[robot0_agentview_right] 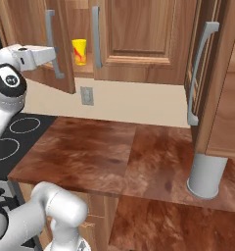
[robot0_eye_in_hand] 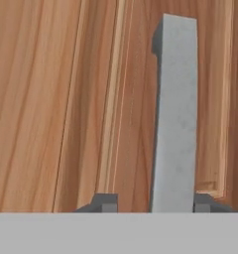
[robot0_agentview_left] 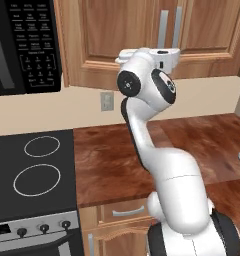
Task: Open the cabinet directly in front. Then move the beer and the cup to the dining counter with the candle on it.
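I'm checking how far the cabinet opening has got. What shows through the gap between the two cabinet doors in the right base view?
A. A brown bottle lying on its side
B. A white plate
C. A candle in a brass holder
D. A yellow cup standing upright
D: in the right base view the yellow cup stands upright on the shelf behind the left door of the cabinet, which is swung partly open.

Cream wall (robot0_agentview_left: pixel 67 107) with outlet (robot0_agentview_left: pixel 107 101) — black stove (robot0_agentview_left: pixel 32 170), microwave (robot0_agentview_left: pixel 24 45), reddish-brown worktop (robot0_agentview_left: pixel 112 160).
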